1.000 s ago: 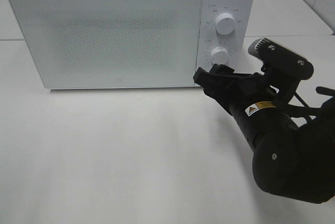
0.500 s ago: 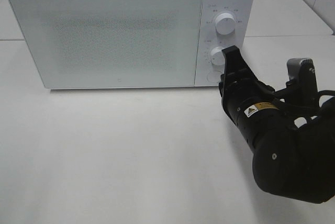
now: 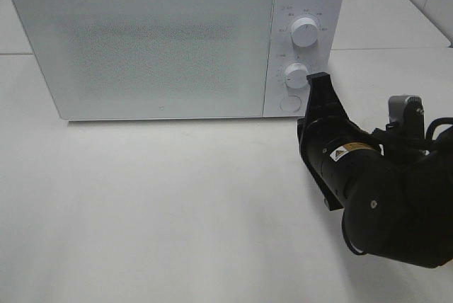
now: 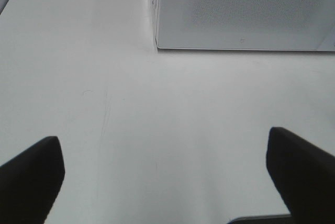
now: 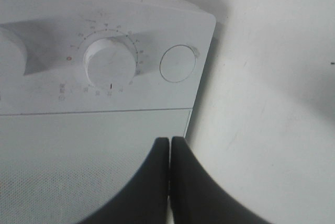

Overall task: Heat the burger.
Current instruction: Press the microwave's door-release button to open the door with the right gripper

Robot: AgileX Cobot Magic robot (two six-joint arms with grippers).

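Note:
The burger is not in view in any frame. The white microwave (image 3: 156, 41) stands at the back of the table with its frosted door closed. My right gripper (image 3: 316, 81) is shut and empty, its tip just right of the lower knob (image 3: 296, 75) and above the round button (image 3: 288, 103). In the right wrist view the closed fingers (image 5: 169, 145) point at the control panel below the lower knob (image 5: 110, 66) and round button (image 5: 177, 64). My left gripper (image 4: 165, 156) is open and empty above the bare table, in front of the microwave's corner (image 4: 157, 43).
An upper knob (image 3: 304, 32) sits above the lower one on the panel. The white table (image 3: 163, 204) stretches in front of the microwave. The bulky right arm (image 3: 386, 204) fills the lower right. Table seams run behind the microwave.
My right gripper rolled at the wrist and moved down a little, staying beside the lower knob. The microwave door stayed closed.

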